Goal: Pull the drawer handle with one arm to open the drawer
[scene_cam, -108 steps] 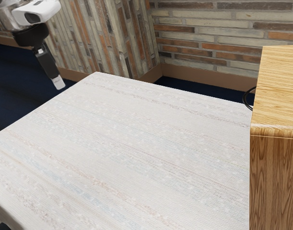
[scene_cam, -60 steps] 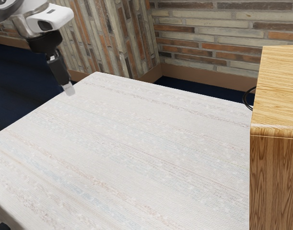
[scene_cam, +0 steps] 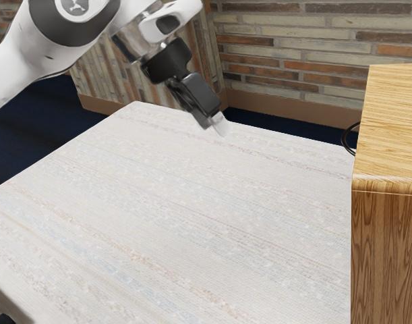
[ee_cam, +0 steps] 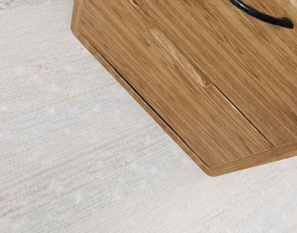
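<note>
The gripper (scene_cam: 218,125) hangs over the table's (scene_cam: 158,216) far side, well apart from the wooden cabinet (scene_cam: 389,135) at the exterior view's right. Whether the gripper is open or closed, I cannot tell. A sliver of black handle (scene_cam: 349,138) peeks out there, and the wrist view faces the cabinet's front.

Franka arm (scene_cam: 44,37) comes in from the exterior view's upper left: white links w/ a grey joint ring near the top edge, the forearm sloping up toward the exterior view's right. The wrist (scene_cam: 162,23) is white and cocked over, w/ a black mount directly under it. From there the gripper (scene_cam: 217,124) runs obliquely down & toward the exterior view's right, tilted well off vertical, w/ black body above and pale tip lowest. It's seen edge-on, hanging in the air near the view's upper middle.
</note>
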Motion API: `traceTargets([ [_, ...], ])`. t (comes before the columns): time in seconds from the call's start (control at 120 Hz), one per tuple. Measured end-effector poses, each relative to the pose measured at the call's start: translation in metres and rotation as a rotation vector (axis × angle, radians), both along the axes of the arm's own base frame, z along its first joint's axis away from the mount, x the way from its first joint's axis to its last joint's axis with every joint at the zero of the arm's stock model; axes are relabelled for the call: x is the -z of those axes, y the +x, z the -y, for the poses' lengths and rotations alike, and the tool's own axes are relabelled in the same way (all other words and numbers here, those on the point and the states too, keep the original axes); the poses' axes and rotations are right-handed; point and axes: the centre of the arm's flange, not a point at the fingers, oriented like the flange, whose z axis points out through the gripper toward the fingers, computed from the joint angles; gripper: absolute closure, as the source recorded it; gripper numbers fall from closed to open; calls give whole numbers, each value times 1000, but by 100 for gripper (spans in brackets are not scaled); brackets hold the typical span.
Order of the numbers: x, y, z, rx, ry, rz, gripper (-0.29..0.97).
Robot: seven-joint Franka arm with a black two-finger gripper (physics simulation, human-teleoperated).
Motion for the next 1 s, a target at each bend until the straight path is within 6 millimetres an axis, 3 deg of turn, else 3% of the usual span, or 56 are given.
traceTargets([
  [0.167, 17, 28, 10, -188, -76, -39, 0],
  [0.292, 18, 39, 12, -305, -168, -67, 0],
  [0.408, 24, 60, 47, -335, -214, -77, 0],
  [0.458, 25, 66, 53, -349, -227, -77, 0],
  [0.617, 35, 78, 56, -398, -246, -95, 22],
  [0.708, 32, 85, 60, -406, -253, -77, 31],
  [0.917, 42, 97, 93, -374, -326, -115, 36],
  [1.0, 48, 99, 94, -386, -349, -143, 37],
])
